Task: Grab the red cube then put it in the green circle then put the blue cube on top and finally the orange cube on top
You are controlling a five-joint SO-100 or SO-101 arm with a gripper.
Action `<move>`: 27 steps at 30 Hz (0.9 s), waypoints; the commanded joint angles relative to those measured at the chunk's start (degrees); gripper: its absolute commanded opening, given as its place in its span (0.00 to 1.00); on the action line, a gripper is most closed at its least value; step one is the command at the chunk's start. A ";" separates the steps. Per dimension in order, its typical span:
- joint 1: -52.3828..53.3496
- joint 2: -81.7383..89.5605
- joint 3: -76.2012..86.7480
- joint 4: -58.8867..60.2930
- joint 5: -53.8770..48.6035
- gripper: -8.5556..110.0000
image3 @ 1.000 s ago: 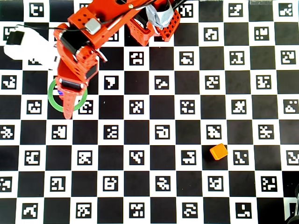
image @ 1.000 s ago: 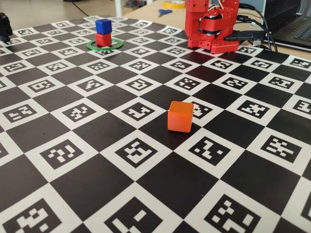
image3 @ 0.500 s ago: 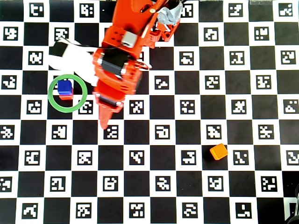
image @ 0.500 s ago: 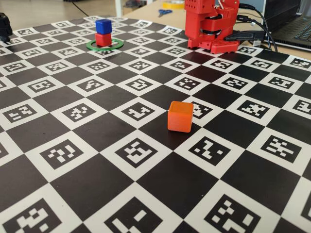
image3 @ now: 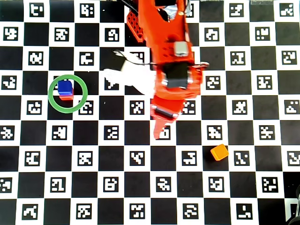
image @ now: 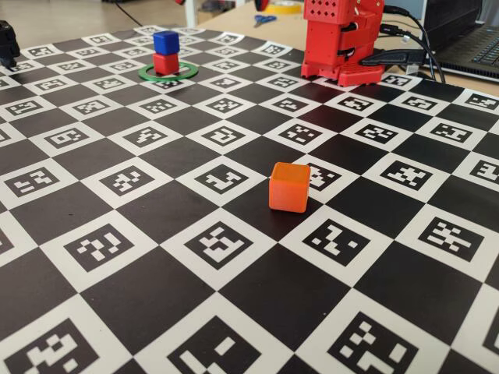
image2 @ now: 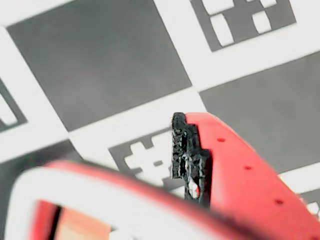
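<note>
The red cube (image: 165,63) sits inside the green circle (image: 168,79) at the far left of the board. The blue cube (image: 165,41) is stacked on top of it. In the overhead view the blue cube (image3: 65,87) covers most of the red cube (image3: 66,97) inside the green circle (image3: 67,111). The orange cube (image: 289,187) stands alone on the board, in the overhead view (image3: 219,152) at lower right. My gripper (image3: 156,134) hangs over the board's middle, shut and empty, up and left of the orange cube. The wrist view shows its black-padded finger (image2: 190,155) above marker squares.
The board is a black and white checkerboard with printed markers (image3: 136,159). The red arm base (image: 343,39) stands at the far edge with cables (image: 405,56) beside it. A laptop (image: 468,39) lies at the back right. A dark object (image: 8,43) sits at the far left.
</note>
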 commanded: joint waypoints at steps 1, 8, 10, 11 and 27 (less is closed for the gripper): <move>-3.52 -1.23 -5.71 -1.49 7.91 0.46; -7.12 -9.93 -13.89 -4.66 22.94 0.45; -8.44 -12.13 -16.87 -5.36 24.87 0.45; -9.14 -13.27 -18.37 -5.89 25.84 0.45; -15.82 -33.75 -42.28 -5.36 37.71 0.42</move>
